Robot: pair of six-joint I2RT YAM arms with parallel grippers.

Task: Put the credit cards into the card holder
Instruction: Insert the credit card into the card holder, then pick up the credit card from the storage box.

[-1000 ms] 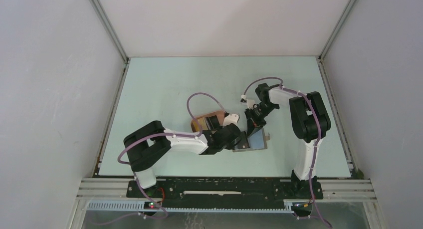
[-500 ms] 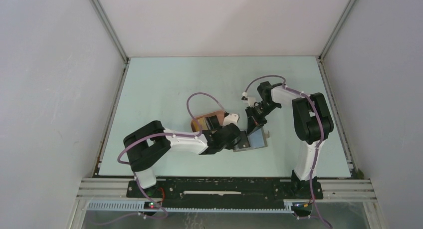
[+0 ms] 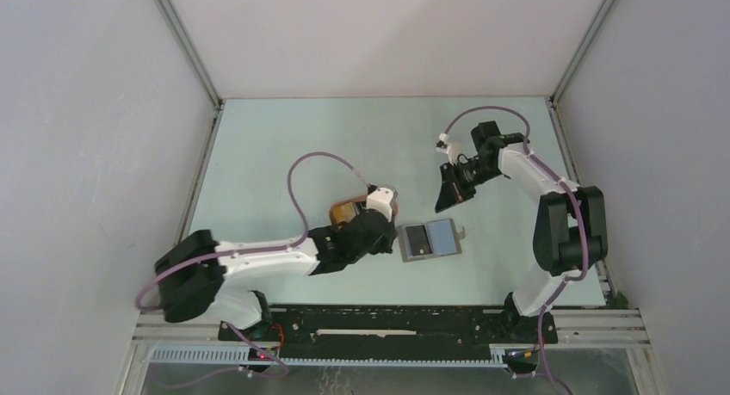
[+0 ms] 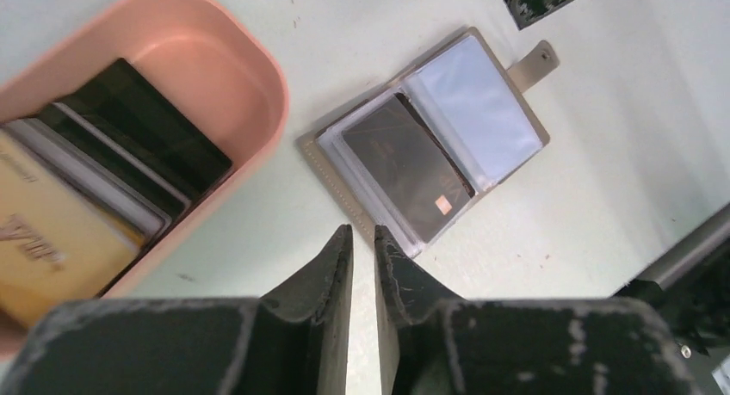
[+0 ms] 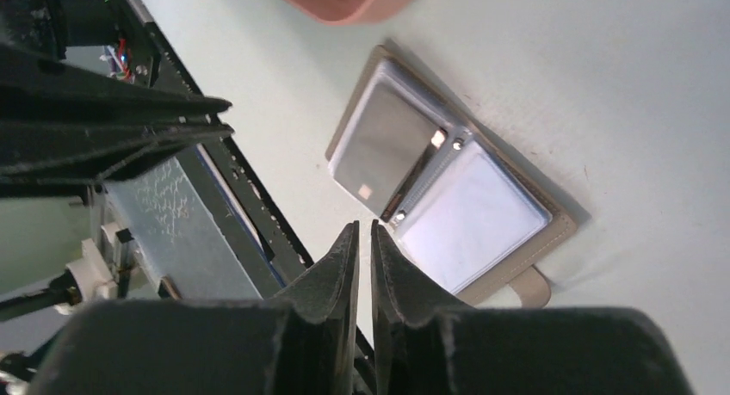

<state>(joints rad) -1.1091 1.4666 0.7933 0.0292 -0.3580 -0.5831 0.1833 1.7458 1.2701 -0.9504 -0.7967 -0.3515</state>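
Note:
The card holder (image 3: 430, 239) lies open and flat on the table, tab to the right. A dark credit card (image 4: 405, 167) sits in its left sleeve, while the right sleeve (image 4: 479, 111) shows clear and blue-grey. Other credit cards, dark ones (image 4: 142, 124) and a yellow-orange one (image 4: 43, 240), lie in the peach tray (image 4: 258, 77). My left gripper (image 4: 361, 231) hovers just left of the holder, jaws a narrow slit apart, nothing between them. Lifted behind the holder, my right gripper (image 5: 365, 227) has the same thin gap and holds nothing.
The peach tray (image 3: 343, 211) sits left of the holder, partly under my left wrist. The black base rail (image 5: 250, 197) runs along the table's near edge, close to the holder. White enclosure walls stand on three sides.
Both grippers have let go and drawn back from the card holder: both rose almost straight up. The holder now lies uncovered.

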